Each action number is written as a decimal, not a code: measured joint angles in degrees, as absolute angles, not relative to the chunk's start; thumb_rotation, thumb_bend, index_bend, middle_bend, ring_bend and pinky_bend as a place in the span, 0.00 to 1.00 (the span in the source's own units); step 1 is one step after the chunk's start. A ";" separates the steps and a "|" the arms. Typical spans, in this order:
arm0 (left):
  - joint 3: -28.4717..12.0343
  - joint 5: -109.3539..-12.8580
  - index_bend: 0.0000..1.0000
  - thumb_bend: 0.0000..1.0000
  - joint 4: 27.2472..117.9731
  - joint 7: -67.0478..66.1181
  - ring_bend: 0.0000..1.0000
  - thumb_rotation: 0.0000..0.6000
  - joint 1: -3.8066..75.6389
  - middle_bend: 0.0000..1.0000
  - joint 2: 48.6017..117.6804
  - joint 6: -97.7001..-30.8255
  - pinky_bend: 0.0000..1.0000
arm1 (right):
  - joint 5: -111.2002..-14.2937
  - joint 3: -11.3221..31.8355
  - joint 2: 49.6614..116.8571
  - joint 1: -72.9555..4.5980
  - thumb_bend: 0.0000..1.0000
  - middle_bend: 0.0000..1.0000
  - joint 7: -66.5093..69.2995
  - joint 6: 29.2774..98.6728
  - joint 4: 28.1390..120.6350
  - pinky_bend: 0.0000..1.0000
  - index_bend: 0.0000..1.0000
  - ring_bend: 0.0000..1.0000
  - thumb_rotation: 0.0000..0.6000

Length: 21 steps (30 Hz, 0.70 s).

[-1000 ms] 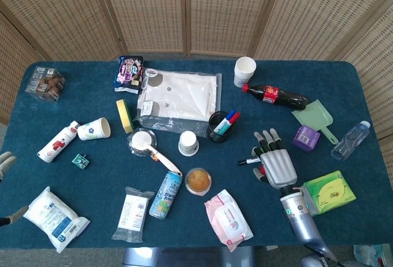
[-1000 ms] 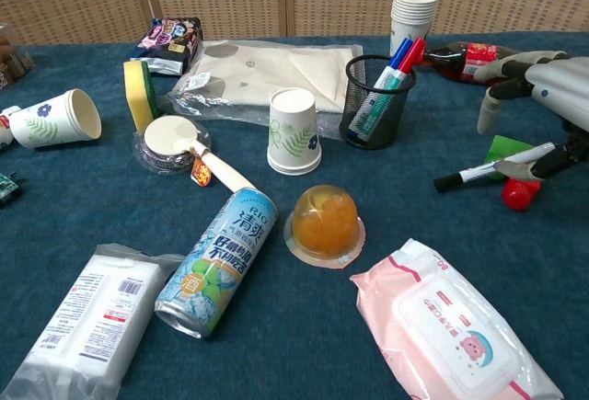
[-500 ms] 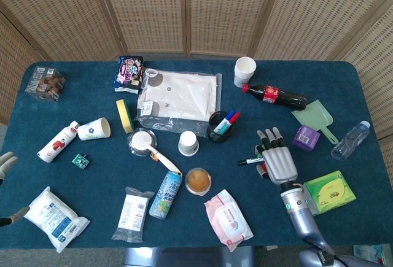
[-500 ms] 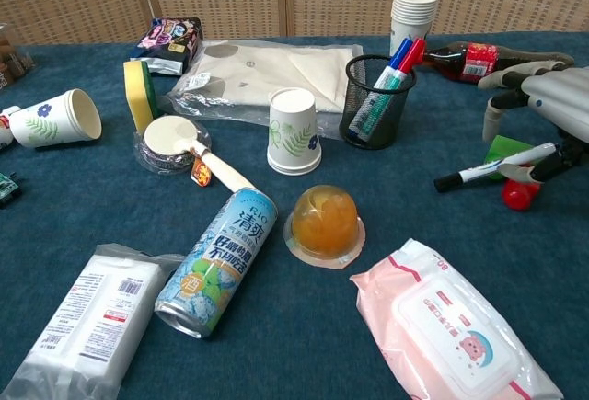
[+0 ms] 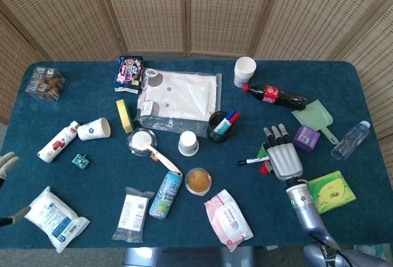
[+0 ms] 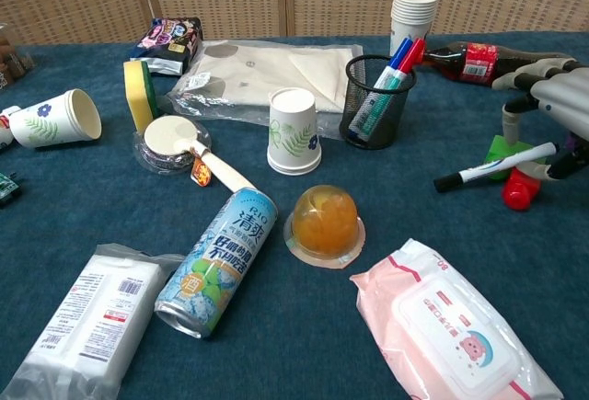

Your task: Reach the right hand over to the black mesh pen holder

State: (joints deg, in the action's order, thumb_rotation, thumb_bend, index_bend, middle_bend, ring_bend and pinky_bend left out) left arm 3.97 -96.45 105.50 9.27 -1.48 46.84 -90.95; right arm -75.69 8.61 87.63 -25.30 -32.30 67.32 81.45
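Since a second ago, the right hand is sitting farther from the black mesh pen holder, having drifted away toward the purple box side, while the black marker is staying where it was. The hand's fingers are stretching forward over the table while the marker is sticking out sideways with its tip pointing to the left. A small red object is lying under the hand, beside a green one.

Relative to the pen holder, the right hand is hanging well apart, on the cola bottle side and nearer the robot, with bare blue cloth between them. Blue and red markers are standing in the pen holder; an upturned paper cup with a leaf print is standing just beside it, and a stack of paper cups is rising behind it.

Nearer the robot from the pen holder, a tipped-over can is showing the letters "RIO" above Chinese characters; the cola bottle's red label is too small to read.

At the far edge from the pen holder, the left hand is barely showing, and whether it is holding anything cannot be told.
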 measured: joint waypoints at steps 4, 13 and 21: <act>4.02 -96.49 0.00 0.04 105.56 9.08 0.00 1.00 -1.40 0.00 46.85 -90.78 0.00 | -75.61 8.24 87.36 -25.36 0.37 0.00 -32.35 67.45 81.56 0.07 0.47 0.00 1.00; 4.07 -96.49 0.00 0.04 105.57 9.28 0.00 1.00 -1.36 0.00 46.79 -90.77 0.00 | -75.26 7.96 87.70 -25.99 0.36 0.00 -32.33 67.09 80.10 0.07 0.47 0.00 1.00; 4.16 -96.68 0.00 0.04 105.63 9.13 0.00 1.00 -1.26 0.00 46.80 -90.64 0.00 | -75.06 7.49 88.07 -26.17 0.37 0.00 -31.67 66.90 78.60 0.07 0.47 0.00 1.00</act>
State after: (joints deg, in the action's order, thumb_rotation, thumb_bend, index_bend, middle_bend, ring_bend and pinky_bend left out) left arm 4.16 -96.68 105.63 9.13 -1.26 46.80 -90.64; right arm -75.06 7.49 88.07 -26.17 -31.67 66.90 78.60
